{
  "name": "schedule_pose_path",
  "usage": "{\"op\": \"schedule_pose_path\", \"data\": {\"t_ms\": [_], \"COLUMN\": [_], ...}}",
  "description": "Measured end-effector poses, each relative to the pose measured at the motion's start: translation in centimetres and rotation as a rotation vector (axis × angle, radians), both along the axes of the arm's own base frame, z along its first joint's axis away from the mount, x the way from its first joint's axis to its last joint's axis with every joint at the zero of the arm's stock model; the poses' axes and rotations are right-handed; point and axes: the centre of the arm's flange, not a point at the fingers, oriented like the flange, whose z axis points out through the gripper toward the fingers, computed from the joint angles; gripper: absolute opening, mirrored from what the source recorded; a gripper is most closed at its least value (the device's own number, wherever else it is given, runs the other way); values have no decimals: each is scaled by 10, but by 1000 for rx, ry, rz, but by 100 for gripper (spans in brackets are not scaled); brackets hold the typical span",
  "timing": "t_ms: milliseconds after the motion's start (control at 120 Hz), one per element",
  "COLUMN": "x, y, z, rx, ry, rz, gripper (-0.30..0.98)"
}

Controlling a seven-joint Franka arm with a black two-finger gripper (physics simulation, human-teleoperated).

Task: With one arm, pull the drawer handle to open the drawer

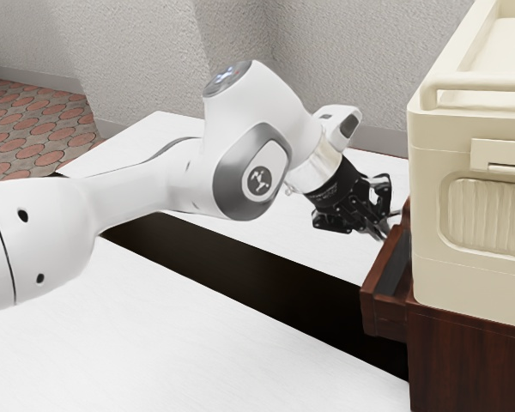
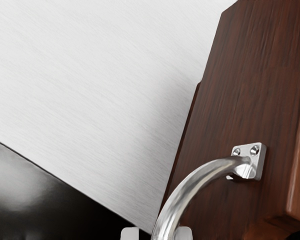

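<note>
my hand (image 2: pixel 157 233) is spread, with the shiny handle (image 2: pixel 186 187) between its tips and a gap on one side. the drawer (image 1: pixel 385 313) sticks partly out of the brown box (image 1: pixel 463 365). i think this is the pulling part; next, squeeze and pull straight out.

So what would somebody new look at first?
Probably the big white arm, reaching in from the exterior view's left. Next, the cream box on the dark wooden cabinet, at the exterior view's right. Close up, the shiny curved handle stands out from brown wood.
</note>
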Motion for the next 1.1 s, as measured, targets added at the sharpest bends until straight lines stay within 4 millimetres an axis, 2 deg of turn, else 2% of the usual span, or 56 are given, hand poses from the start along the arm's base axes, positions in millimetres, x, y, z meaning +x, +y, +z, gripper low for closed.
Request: {"op": "schedule_pose_path", "data": {"t_ms": [392, 683, 1100], "x": [-7, -21, -29], "y": [36, 55, 91], "z": [7, 6, 7], "rx": [8, 9, 3], "ry": [1, 14, 17], "rz": [64, 96, 144], "gripper": [-10, -10, -10]}}
